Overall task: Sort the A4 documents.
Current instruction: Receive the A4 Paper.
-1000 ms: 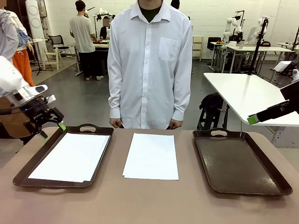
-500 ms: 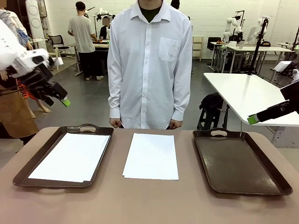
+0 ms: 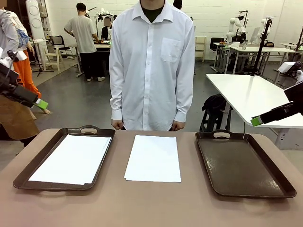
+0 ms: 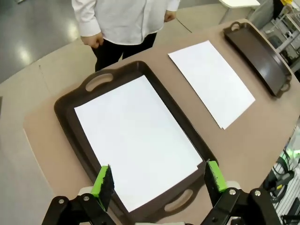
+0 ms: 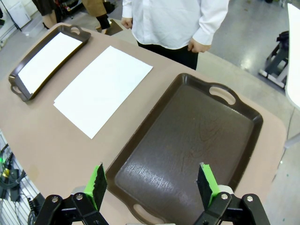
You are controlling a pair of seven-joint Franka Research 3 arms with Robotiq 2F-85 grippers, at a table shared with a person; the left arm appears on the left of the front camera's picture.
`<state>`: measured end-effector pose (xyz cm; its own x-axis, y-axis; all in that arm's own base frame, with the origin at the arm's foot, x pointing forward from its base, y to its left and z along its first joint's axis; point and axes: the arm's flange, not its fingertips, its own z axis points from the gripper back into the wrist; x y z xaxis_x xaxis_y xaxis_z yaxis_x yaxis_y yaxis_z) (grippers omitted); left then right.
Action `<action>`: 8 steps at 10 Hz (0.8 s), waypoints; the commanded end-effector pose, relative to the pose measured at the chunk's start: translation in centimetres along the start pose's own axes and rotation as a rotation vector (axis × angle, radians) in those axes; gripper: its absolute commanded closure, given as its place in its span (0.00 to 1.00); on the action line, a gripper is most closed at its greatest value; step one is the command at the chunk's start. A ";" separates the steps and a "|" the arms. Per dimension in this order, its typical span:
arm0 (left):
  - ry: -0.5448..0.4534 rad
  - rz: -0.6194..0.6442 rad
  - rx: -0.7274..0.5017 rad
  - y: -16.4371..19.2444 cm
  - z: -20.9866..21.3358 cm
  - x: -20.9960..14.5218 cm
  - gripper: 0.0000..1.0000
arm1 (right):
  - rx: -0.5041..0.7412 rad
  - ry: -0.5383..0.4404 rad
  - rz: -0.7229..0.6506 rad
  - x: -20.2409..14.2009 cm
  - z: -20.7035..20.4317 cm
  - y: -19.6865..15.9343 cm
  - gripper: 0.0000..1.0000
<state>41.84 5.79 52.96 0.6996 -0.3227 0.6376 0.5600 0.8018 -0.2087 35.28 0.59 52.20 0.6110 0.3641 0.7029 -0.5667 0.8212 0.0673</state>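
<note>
A small stack of white A4 documents (image 3: 153, 158) lies in the middle of the table between two dark brown trays. More white sheets (image 3: 71, 158) rest in the left tray (image 3: 21, 177); the right tray (image 3: 241, 165) holds nothing. My left gripper (image 3: 38, 101) hangs high at the far left, off the table. In the left wrist view it (image 4: 158, 178) is open above the tray's sheets (image 4: 136, 136). My right gripper (image 3: 258, 120) hovers high at the far right. In the right wrist view it (image 5: 152, 183) is open over the bare tray (image 5: 187, 136).
A person in a white shirt stands at the far edge, hands (image 3: 118, 124) down by the table rim behind the middle stack. A white table (image 3: 246, 94) stands behind on the right. Bare brown tabletop (image 3: 151, 203) runs along the near side.
My left arm has lifted from the far left corner of the left tray and swung up and out toward the left edge. The right arm, the papers and the person have stayed put.
</note>
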 end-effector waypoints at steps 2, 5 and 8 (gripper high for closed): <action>0.070 -0.120 -0.014 -1.3 1.8 -0.6 0.00 | 0.014 -0.002 -0.003 0.0 -0.2 0.0 0.00; 0.050 -0.145 -0.024 -1.4 2.0 -0.5 0.00 | 0.014 -0.002 -0.003 0.0 -0.2 0.0 0.00; 0.053 -0.129 -0.031 -0.9 1.8 0.0 0.00 | 0.014 -0.002 -0.003 0.0 -0.2 0.0 0.00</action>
<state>40.00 5.48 54.39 0.6587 -0.4372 0.6123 0.6411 0.7521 -0.1527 35.28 0.58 52.20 0.6111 0.3641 0.7029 -0.5666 0.8212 0.0673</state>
